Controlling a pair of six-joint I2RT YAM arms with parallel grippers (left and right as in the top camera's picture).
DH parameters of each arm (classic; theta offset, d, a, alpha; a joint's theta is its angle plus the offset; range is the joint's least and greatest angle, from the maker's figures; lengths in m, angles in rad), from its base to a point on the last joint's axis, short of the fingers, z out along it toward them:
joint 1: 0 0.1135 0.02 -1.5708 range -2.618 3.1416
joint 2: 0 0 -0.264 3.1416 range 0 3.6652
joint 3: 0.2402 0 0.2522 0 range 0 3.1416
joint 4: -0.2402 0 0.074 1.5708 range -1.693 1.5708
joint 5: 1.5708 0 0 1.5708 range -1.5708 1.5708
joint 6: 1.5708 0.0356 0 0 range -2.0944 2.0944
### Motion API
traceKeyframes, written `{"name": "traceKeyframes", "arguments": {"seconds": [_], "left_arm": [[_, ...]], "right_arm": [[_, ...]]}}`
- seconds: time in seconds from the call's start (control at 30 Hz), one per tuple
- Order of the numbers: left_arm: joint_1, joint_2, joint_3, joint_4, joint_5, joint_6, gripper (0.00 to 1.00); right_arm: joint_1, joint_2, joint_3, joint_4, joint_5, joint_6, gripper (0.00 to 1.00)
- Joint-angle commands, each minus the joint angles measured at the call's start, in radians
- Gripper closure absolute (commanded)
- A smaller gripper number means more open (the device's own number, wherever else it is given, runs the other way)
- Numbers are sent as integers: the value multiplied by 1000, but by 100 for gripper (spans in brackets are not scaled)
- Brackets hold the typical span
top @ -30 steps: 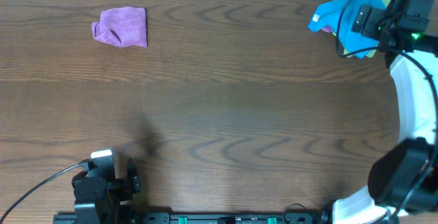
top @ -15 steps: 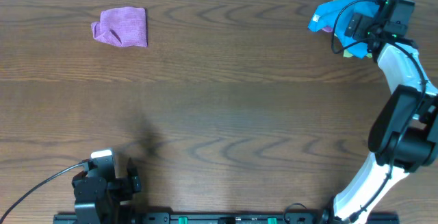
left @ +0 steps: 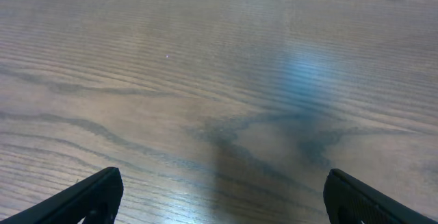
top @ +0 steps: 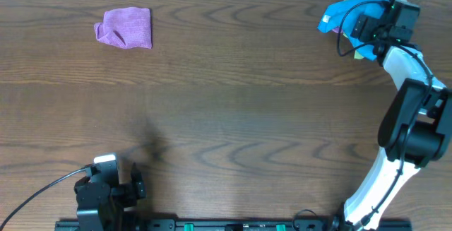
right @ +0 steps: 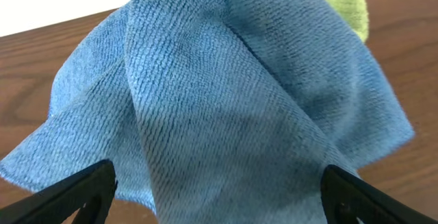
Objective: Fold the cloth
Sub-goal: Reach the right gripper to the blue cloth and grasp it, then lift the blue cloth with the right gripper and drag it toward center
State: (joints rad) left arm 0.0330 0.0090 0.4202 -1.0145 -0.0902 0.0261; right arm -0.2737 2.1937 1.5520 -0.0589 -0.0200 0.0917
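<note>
Right arm had dropped toward desk point(top: 247, 104) over last second. Right tool point(right: 219, 193) hung over cloth point(right: 226, 94), jaws wide, nothing gripped. Cloth lay bunched at far right corner, overlapping lime-green cloth point(right: 339, 5). Left tool point(left: 219, 196) unmoved, jaws wide. Grasp judged imminent; folding not begun.

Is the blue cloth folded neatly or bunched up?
Bunched up: the blue cloth lies in loose ridges, partly covering a lime-green cloth, with uneven edges.
</note>
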Motion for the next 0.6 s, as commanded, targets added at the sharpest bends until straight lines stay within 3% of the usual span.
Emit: {"name": "traceKeyframes", "arguments": {"seconds": [0.0, 0.13, 0.23, 0.47, 0.57], "left_arm": [[6, -5, 2, -2, -14, -4, 5], [6, -5, 2, -2, -14, -4, 5], [6, -5, 2, -2, -14, -4, 5], [6, -5, 2, -2, -14, -4, 5], [6, -5, 2, -2, -14, -4, 5]], "right_arm": [[-6, 32, 23, 9, -15, 17, 6], [-6, 59, 23, 16, -19, 20, 9], [-6, 74, 23, 22, -23, 21, 17], [3, 58, 43, 22, -23, 27, 69], [13, 37, 58, 6, -22, 27, 82]]}}
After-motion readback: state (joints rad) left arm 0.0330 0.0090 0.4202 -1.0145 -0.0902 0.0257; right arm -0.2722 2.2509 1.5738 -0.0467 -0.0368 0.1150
